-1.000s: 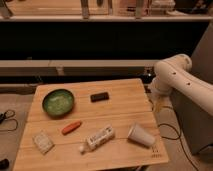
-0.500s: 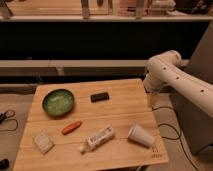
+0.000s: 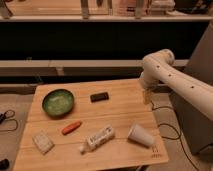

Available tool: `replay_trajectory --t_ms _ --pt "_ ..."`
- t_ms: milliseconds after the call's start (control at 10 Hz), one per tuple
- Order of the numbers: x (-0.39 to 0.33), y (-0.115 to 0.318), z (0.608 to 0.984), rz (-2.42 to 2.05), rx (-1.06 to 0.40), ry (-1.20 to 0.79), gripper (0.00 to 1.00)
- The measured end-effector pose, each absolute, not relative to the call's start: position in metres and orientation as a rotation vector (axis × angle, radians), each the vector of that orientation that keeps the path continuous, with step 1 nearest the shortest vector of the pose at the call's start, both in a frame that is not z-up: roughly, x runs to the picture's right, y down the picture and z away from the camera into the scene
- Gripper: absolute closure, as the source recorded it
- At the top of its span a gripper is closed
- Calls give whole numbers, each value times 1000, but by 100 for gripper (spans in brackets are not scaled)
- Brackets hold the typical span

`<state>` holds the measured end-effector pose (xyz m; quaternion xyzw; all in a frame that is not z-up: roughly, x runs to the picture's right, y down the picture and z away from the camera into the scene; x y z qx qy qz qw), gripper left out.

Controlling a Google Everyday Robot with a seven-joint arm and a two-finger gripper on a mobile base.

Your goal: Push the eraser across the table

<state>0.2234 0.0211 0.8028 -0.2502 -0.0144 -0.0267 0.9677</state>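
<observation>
The eraser (image 3: 99, 96), a small flat black block, lies on the far middle of the light wooden table (image 3: 120, 117). My gripper (image 3: 147, 96) hangs from the white arm at the table's far right edge. It is about level with the eraser and well to its right, not touching it. The gripper is open and holds nothing.
A green bowl (image 3: 58, 102) sits at the far left. An orange carrot-like item (image 3: 71, 127), a white bottle (image 3: 97, 139) on its side, a tipped white cup (image 3: 140, 135) and a pale packet (image 3: 43, 141) lie across the near half. Dark shelving runs behind the table.
The arm has swung left toward the table, bringing the gripper from beyond the right edge to just over it. Nothing on the table has moved.
</observation>
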Motion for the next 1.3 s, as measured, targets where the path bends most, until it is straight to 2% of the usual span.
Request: replay_trajectory --t_ms 1300 --pt "203 15 832 -66 -538 -65 20"
